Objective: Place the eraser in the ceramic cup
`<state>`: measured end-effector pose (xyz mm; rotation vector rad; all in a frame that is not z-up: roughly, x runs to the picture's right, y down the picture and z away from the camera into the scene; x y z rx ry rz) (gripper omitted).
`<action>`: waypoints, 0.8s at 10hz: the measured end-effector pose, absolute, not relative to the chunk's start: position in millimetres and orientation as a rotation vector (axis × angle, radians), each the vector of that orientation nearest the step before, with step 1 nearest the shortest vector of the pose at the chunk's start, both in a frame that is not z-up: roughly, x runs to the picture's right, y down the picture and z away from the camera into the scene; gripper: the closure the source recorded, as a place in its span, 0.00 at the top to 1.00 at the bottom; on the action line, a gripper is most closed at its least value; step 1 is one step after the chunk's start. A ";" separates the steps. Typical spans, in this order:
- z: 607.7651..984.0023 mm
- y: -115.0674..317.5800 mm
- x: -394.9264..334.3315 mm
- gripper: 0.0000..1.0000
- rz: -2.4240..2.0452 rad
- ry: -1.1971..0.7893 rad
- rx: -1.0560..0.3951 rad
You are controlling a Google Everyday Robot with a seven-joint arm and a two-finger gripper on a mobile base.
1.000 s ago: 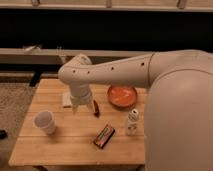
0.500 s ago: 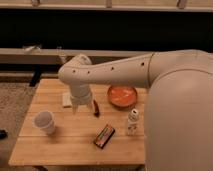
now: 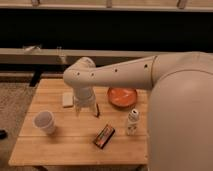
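While the end effector (image 3: 86, 111) hangs open and empty above the table (image 3: 65, 145) near the beige block (image 3: 67, 99), the eraser (image 3: 104, 136) lies flat between the ceramic cup (image 3: 44, 121) and a white bottle (image 3: 132, 122).

change: arm shifted slightly right | gripper (image 3: 85, 109) over table (image 3: 60, 146), beside beige block (image 3: 67, 99)

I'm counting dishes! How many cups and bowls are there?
2: the white ceramic cup front left, the orange round bowl back right; the end effector hangs between them. The arm may hide more.
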<state>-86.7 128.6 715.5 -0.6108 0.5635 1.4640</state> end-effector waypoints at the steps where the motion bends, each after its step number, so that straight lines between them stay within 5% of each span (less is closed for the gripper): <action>1: 723.0 142.6 -81.3 0.65 1.478 0.587 -0.616; 8: 756.9 214.4 -20.5 0.65 1.643 0.803 -0.647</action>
